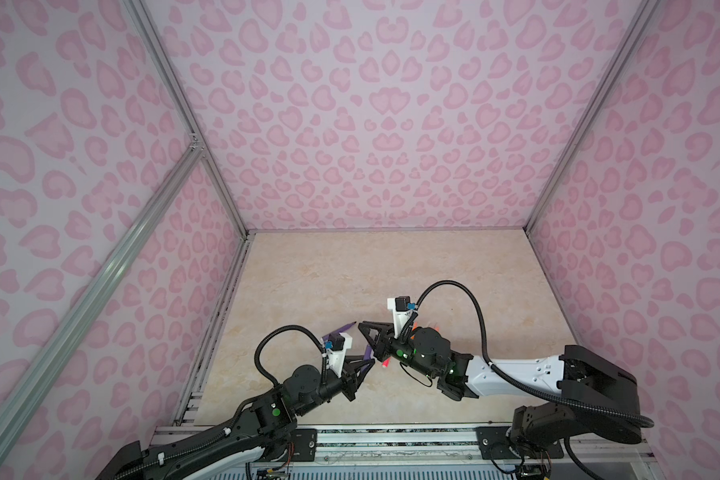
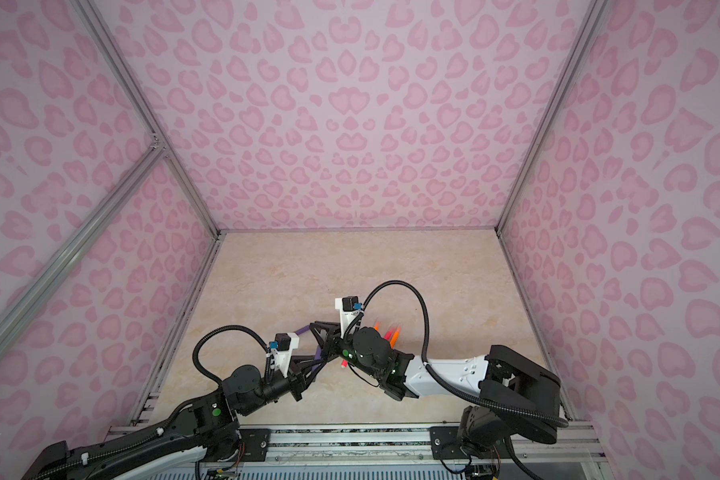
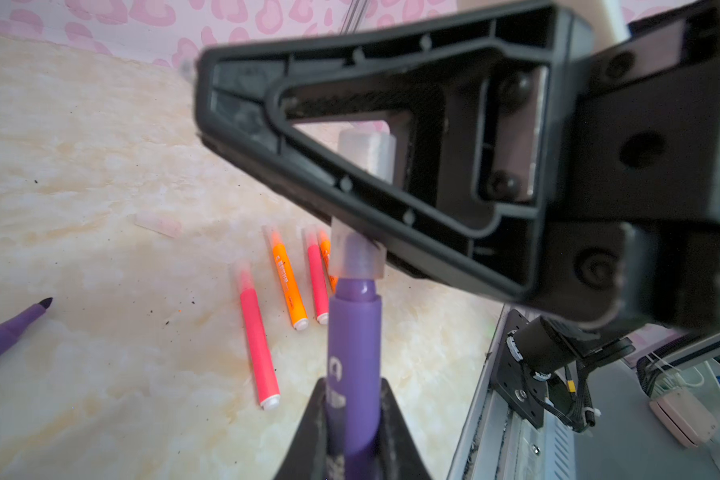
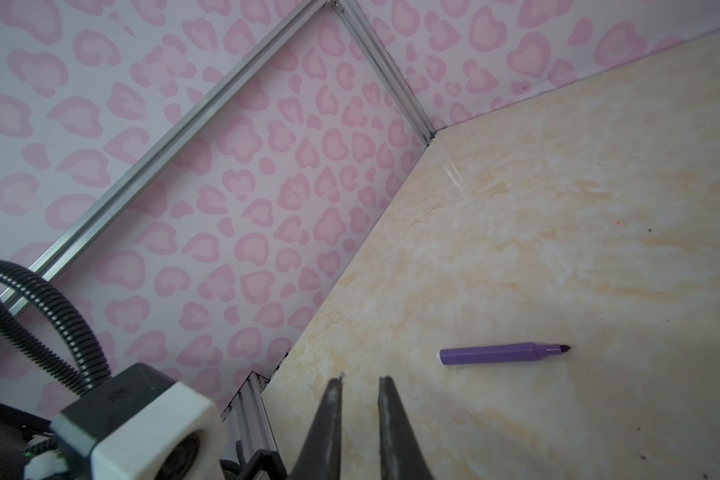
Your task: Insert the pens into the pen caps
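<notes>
Left pincer (image 3: 352, 384) is clamped narrow on the purple pen (image 3: 355, 345), low on the barrel, tip pointing away from it. Right pincer (image 4: 360, 380) is pinched nearly shut on a clear pen cap (image 3: 366, 156). Cap mouth sits over the pen's nose and the collar is exposed, so I judge it not fully seated. In both top views the pair meets above the desk (image 1: 308, 270), just off its centre toward 7 o'clock.

Handling:
- **Pen:** light, rigid, smooth and round, so it can likely twist or slide in the pads under axial push. Grip mid-barrel to butt and leave the front third free. The felt tip is the fragile bit; an off-axis push could crush it.
- **Cap:** thin-walled, slick, hard to see. Hold it across the closed half; squeezing the mouth would probably ovalise it and jam entry.

Elsewhere:
- Loose purple pen (image 4: 504, 353), uncapped, lies flat at 10 o'clock from the left pincer in a top view.
- Pink and orange pens (image 3: 289, 286) lie side by side at 3 o'clock of the right pincer. Pale sleeves over their tips; they look capped, but it's blurred.
- Spare cap (image 3: 159, 224) lies flat, apart from that group.

Desk is glossy beige marble-look, flat, with a few dark specks; round pens will likely roll. Room is a tight cell: pink leopard-print walls (image 1: 391, 124) on three sides, aluminium frame (image 1: 100, 266).
</notes>
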`<control>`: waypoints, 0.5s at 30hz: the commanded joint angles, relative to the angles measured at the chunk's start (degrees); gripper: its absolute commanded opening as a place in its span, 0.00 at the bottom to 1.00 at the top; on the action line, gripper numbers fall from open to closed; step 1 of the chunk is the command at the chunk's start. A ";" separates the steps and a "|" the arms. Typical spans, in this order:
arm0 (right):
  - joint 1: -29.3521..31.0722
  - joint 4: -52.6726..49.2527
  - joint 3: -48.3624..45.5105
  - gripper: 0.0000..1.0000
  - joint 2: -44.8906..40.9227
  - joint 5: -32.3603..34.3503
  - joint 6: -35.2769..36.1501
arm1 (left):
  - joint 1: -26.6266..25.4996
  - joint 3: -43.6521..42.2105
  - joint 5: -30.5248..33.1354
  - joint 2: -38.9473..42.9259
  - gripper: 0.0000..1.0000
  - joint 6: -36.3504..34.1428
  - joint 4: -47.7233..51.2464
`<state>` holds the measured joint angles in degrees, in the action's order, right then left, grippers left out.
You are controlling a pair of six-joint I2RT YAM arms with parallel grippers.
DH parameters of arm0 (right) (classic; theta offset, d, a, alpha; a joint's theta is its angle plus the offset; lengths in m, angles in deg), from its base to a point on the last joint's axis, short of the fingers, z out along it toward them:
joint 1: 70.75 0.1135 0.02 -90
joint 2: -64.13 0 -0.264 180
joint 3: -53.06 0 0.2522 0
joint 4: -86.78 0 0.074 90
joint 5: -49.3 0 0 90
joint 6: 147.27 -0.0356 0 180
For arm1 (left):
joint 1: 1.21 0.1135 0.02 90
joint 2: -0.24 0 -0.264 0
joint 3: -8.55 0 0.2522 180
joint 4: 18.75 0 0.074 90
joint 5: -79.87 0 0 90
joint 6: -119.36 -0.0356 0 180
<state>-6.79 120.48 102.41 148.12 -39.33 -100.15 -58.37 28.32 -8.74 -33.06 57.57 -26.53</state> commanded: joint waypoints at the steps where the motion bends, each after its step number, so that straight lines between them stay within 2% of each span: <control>1: 0.31 7.21 -1.83 0.04 0.29 -6.90 1.12 | 0.21 -0.04 4.87 -0.27 0.03 1.32 -3.00; 7: 0.35 15.79 -4.85 0.02 0.89 -10.81 1.78 | 0.21 -0.31 2.99 1.20 0.03 1.60 -3.32; 15: 0.29 18.17 -7.33 0.05 -1.43 -11.83 3.92 | 0.30 2.22 0.02 4.92 0.03 1.06 -0.25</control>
<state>-6.94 136.09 96.05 147.33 -45.34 -98.05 -58.48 29.04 -14.25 -29.04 56.95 -25.21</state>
